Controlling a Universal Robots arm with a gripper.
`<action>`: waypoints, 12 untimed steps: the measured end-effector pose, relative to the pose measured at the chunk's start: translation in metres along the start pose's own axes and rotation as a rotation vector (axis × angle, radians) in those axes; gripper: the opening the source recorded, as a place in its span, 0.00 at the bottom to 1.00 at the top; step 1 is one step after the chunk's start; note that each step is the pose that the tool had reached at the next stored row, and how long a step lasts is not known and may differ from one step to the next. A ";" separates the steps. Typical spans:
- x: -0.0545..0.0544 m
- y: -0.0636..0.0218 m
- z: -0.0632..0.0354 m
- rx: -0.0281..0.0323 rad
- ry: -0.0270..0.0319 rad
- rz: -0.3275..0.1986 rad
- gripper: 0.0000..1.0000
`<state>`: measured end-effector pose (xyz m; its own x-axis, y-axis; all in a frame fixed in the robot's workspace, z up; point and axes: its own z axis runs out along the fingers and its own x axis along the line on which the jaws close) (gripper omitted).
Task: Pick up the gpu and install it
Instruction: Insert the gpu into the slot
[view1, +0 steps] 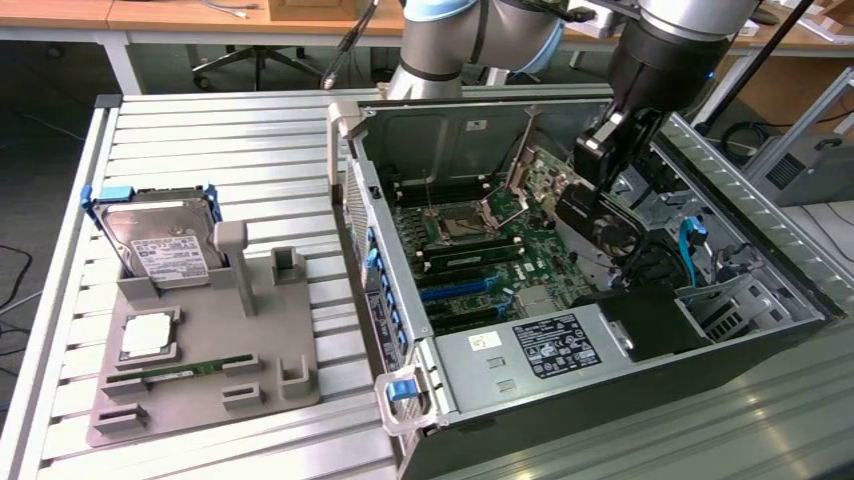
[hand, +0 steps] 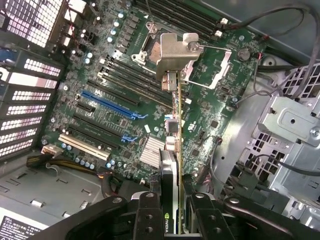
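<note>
While the fingers (hand: 148, 212) are squeezing the gpu (hand: 169, 167) tight by its two flat sides, the card is hanging on its thin edge over the green board (hand: 100, 85). It is sitting inside the computer case (view1: 534, 350), in the upper right of the exterior view. The card is looking stiff and quite light, but easy to break. Holding its hard body, well away from the silver bracket (hand: 172, 52), is looking safest.

Lab: slatted workbench (view1: 200, 130), desks (view1: 174, 15) behind, swivel chair (view1: 254, 62)
</note>
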<state>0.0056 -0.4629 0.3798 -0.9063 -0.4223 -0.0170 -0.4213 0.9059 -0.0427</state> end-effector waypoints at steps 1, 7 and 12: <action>0.000 0.0000 0.0001 0.0004 0.0001 -0.003 0.27; 0.000 0.0000 0.0012 0.0024 -0.0001 -0.036 0.27; 0.000 0.0000 0.0018 0.0023 -0.0011 -0.061 0.27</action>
<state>0.0057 -0.4629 0.3781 -0.8788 -0.4770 -0.0153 -0.4759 0.8783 -0.0460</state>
